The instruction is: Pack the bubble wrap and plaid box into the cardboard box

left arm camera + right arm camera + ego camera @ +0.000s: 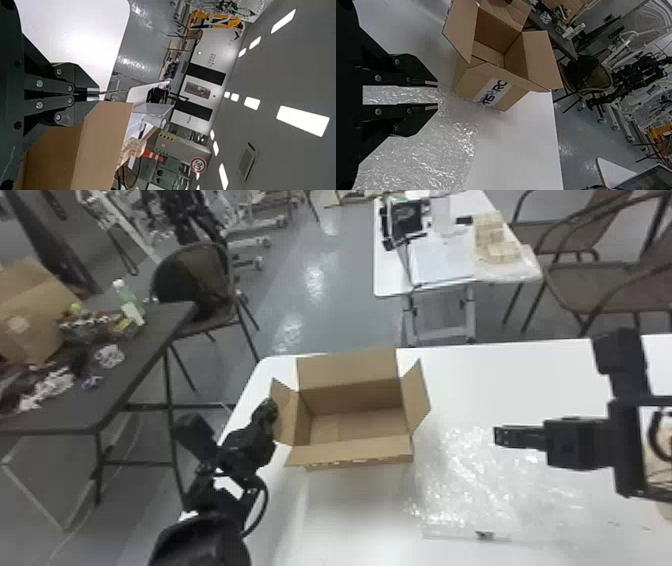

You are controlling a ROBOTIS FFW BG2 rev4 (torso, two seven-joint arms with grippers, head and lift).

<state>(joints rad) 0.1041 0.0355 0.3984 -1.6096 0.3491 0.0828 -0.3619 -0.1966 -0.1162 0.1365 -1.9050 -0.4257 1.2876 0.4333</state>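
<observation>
bubble wrap (470, 480) lies on the table (350, 515) beside the cardboard box (357, 455), my right gripper (437, 95) spread above it and my left gripper (95, 94) clenched on the left flap (285, 415), where excess pull could crease cardboard or cause tipping.

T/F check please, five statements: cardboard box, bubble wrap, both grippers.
1. The bubble wrap lies on the white table. True.
2. The cardboard box has its flaps folded closed. False: they stand open.
3. The left gripper pinches the box's left flap. True.
4. The right gripper's fingers are pressed together. False: they're apart.
5. The bubble wrap is inside the box. False: it's right of it.
</observation>
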